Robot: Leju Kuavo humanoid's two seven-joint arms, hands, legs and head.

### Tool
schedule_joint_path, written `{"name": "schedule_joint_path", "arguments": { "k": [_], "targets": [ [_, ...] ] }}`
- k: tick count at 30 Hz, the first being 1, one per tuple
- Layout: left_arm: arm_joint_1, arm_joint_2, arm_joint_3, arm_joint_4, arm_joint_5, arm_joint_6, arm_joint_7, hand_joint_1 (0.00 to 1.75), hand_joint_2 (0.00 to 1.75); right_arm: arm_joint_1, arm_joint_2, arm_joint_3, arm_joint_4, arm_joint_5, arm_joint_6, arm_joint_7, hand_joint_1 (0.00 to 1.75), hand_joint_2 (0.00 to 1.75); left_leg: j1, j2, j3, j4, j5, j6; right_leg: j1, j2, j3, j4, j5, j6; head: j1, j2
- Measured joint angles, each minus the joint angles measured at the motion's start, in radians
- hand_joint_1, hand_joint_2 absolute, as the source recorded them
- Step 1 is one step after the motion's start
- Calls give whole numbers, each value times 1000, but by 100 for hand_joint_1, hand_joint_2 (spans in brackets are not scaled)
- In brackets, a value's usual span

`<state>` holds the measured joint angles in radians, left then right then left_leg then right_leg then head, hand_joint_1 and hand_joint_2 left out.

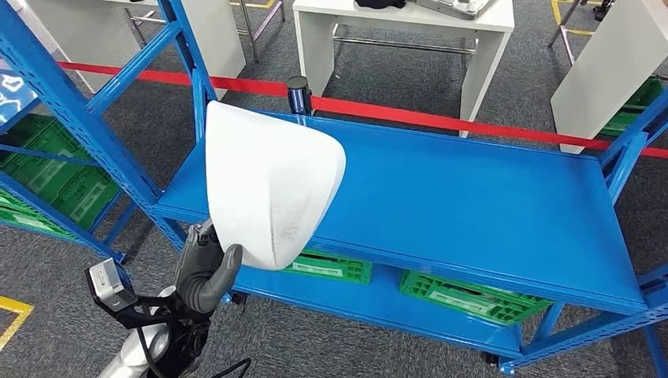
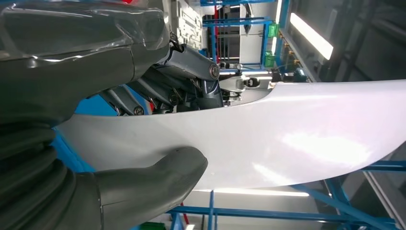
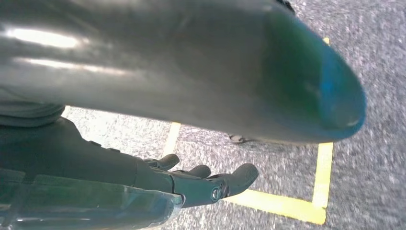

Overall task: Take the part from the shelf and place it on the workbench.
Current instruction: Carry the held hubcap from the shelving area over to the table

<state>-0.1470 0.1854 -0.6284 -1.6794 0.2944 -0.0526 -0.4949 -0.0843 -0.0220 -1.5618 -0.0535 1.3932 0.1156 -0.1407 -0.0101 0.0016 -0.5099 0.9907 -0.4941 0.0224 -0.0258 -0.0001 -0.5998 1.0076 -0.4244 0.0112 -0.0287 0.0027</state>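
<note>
The head view looks forward and down from high on the robot onto a blue shelf [image 1: 473,197]. The left wrist view sits very close behind the left hand [image 2: 119,139], sharing the white part [image 1: 268,189] with the head view. The right wrist view faces grey floor [image 3: 373,57] past the right hand [image 3: 191,177].

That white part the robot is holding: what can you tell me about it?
The white part is a smooth, thin, curved shell that looks like glossy plastic, rounded on top and narrowing toward the bottom. The left hand grips its lower end, thumb pressed on one face, holding it raised in front of the blue shelf.
</note>
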Motion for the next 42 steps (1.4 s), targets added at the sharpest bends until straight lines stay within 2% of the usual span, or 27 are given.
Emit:
{"name": "schedule_joint_path", "arguments": {
  "k": [2,3,6,7,8,9,10,12,13,16,18,20,22,23,24,27,28,29,32,33,34,35,37,38,40,41,42],
  "targets": [
    [-1,0,-1,0,1,-1,-3,175,175,-1,0,0,0,1,0,2,0,0,3,3,0,-19,23,12,0,-1,-6,5,-3,8,1,0],
    [-2,0,-1,0,1,-2,-5,175,175,-2,0,0,0,2,0,3,0,0,6,5,-3,-29,37,18,2,-1,-17,27,-21,7,2,0],
    [-3,-2,-2,3,5,-4,-7,175,175,-6,-2,0,0,6,1,8,0,0,4,9,-29,-36,63,24,1,0,-88,205,-123,-3,5,0],
    [-2,-2,-3,5,6,-5,-7,175,175,-7,-3,0,0,7,1,10,0,0,2,9,-40,-35,70,24,1,0,-102,257,-146,0,5,0],
    [-2,-2,-4,7,7,-6,-7,175,175,-7,-3,0,0,8,1,12,0,0,1,9,-51,-31,76,23,1,-1,-98,272,-153,6,5,0],
    [-2,-2,-5,9,9,-8,-7,175,175,-8,-4,0,0,9,1,14,0,0,2,9,-62,-26,81,21,0,-1,-72,246,-146,15,5,0],
    [-1,-2,-6,10,11,-10,-7,175,175,-10,-4,1,0,10,1,16,0,0,3,9,-73,-17,84,19,-1,-1,-28,182,-128,25,5,0],
    [1,-4,-6,11,16,-12,-6,175,175,-17,-6,1,0,12,2,18,0,0,2,9,-96,8,87,12,-2,1,47,53,-102,28,4,0],
    [4,-6,-6,11,16,-12,-6,175,175,-21,-6,1,0,14,3,18,0,0,0,9,-105,18,88,8,-1,3,63,21,-94,22,4,0],
    [12,-9,-7,10,12,-6,-6,175,175,-26,-6,1,0,20,8,22,0,0,0,9,-117,27,100,-7,2,5,55,17,-79,-4,4,0],
    [14,-8,-7,10,12,-2,-6,175,175,-30,-5,1,0,23,10,24,0,0,4,5,-132,55,69,-19,-2,3,44,15,-62,-19,2,0],
    [15,-8,-6,11,12,-1,-6,175,175,-36,-5,1,0,25,11,26,0,0,10,3,-168,156,-17,-32,-2,1,24,15,-41,-28,0,0],
    [16,-8,-6,11,12,-1,-6,175,175,-37,-6,1,0,26,11,27,0,0,16,2,-197,278,-94,-39,0,1,-2,16,-22,-28,-1,0],
    [17,-8,-6,11,10,0,-6,175,175,-37,-6,1,0,26,11,27,0,0,17,2,-190,302,-108,-39,2,1,-15,16,-12,-28,-1,0],
    [17,-8,-6,11,8,0,-6,175,175,-38,-6,1,0,27,11,28,0,0,18,2,-163,285,-106,-37,4,1,-27,16,-2,-27,-1,0],
    [10,-6,-2,11,1,-1,-6,175,175,-42,-4,1,0,29,11,29,0,0,12,0,-5,76,-63,-18,8,3,-52,13,28,-21,0,0],
    [5,-6,0,11,0,-2,-6,175,175,-44,-3,1,0,29,11,29,0,0,8,-1,25,25,-53,-10,6,3,-55,10,37,-17,0,0],
    [1,-5,2,12,-1,-4,-7,175,175,-46,-2,1,0,30,11,30,0,0,3,-2,36,1,-48,-5,3,2,-56,6,47,-11,1,0],
    [-3,-3,4,12,-6,-11,-8,175,175,-46,1,1,0,32,11,30,0,0,-5,0,22,-16,-11,13,-2,1,-58,-11,74,7,1,0],
    [-3,-2,3,12,-9,-13,-8,175,175,-45,2,1,0,33,11,30,0,0,-4,1,15,-28,9,21,-1,1,-64,-7,64,6,2,0],
    [-4,-3,3,12,-11,-15,-7,175,175,-45,3,1,0,33,11,31,0,0,-1,2,6,-39,32,28,1,1,-74,15,33,-1,3,0],
    [-5,-4,3,12,-13,-17,-7,175,175,-45,3,1,0,34,11,32,0,0,2,3,-7,-46,52,31,1,0,-87,57,-14,-11,4,0],
    [-5,-5,2,12,-16,-19,-6,175,175,-45,2,1,0,35,11,33,0,0,1,4,-42,-47,83,34,1,0,-110,177,-109,-21,5,0],
    [-5,-6,1,12,-17,-19,-6,175,175,-45,2,1,0,35,11,33,0,0,1,4,-61,-45,96,32,0,0,-113,231,-129,-15,5,0],
    [-4,-6,-1,13,-20,-20,-5,175,175,-45,0,1,0,36,11,33,0,0,3,5,-103,-37,122,24,-4,0,-81,266,-111,14,6,0],
    [-4,-6,-2,13,-21,-20,-5,175,175,-46,-1,1,0,36,10,33,0,0,6,6,-125,-28,133,19,-7,0,-41,232,-90,29,5,0],
    [-4,-7,-2,14,-22,-20,-5,175,175,-47,-2,1,0,36,10,33,0,0,8,6,-146,-16,141,12,-11,0,8,172,-85,39,5,0]
  ]
}}
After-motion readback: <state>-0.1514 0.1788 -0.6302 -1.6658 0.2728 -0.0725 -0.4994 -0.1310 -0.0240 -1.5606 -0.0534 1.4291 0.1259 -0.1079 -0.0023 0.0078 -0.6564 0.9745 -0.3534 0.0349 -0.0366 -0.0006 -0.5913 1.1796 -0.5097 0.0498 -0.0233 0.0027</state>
